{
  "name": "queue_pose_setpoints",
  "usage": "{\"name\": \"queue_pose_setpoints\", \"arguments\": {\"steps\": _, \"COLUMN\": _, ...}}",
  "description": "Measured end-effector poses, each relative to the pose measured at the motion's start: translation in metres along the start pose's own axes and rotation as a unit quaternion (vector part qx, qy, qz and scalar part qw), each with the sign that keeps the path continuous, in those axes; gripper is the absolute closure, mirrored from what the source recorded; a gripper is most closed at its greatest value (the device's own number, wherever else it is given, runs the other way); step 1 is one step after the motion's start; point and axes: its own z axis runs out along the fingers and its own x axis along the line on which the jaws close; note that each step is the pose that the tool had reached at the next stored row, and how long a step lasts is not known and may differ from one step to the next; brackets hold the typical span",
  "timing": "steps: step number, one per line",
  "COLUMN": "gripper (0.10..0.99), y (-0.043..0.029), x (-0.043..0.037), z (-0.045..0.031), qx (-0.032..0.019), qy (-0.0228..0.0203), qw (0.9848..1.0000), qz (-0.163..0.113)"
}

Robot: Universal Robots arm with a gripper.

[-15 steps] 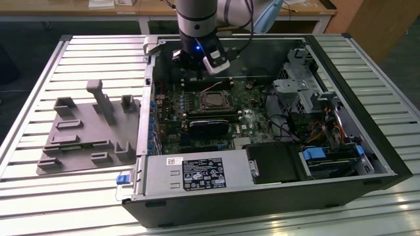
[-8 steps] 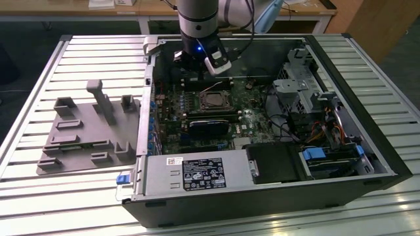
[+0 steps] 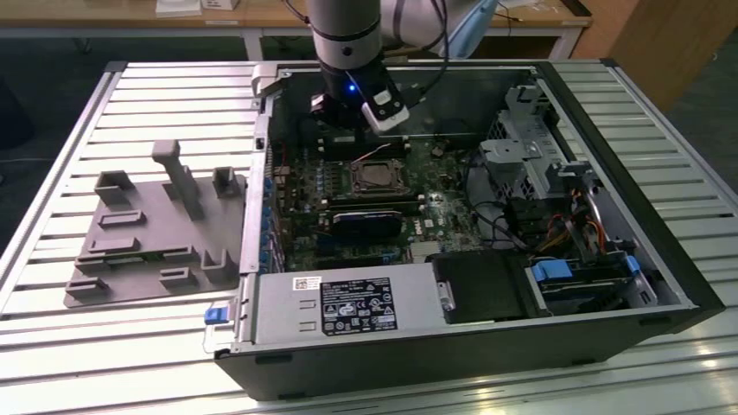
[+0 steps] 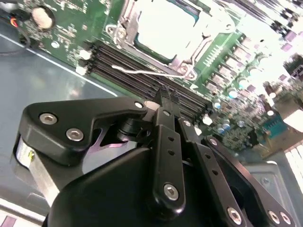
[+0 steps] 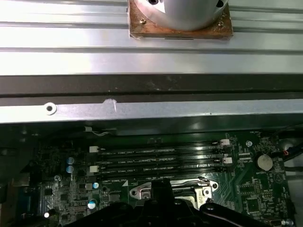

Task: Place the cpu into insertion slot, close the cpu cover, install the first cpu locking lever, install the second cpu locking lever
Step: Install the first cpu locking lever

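Cpu (image 4: 168, 23) seated, cover (image 4: 182, 59) down over it. Gripper (image 4: 166, 94) jaws pressed together, empty; thin lever (image 4: 142, 71) just beyond tips looks unlatched. Levers left.

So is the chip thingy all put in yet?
Nearly. The cpu sits in the insertion slot with the cpu cover down over it. The end effector, shut and empty, hovers close by. One thin wire lever looks unlatched, so the locking seems left.

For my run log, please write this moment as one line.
gripper by memory slots | jaws shut | cpu seated | cpu cover closed
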Motion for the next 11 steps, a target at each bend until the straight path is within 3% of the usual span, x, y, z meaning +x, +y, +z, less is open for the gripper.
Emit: {"name": "queue_pose_setpoints", "arguments": {"steps": 11, "gripper": 0.984, "y": 0.0016, "x": -0.0127, "z": 0.0104, "qx": 0.0006, "qy": -0.0038, "qw": 1.0000, "qz": -0.001}}
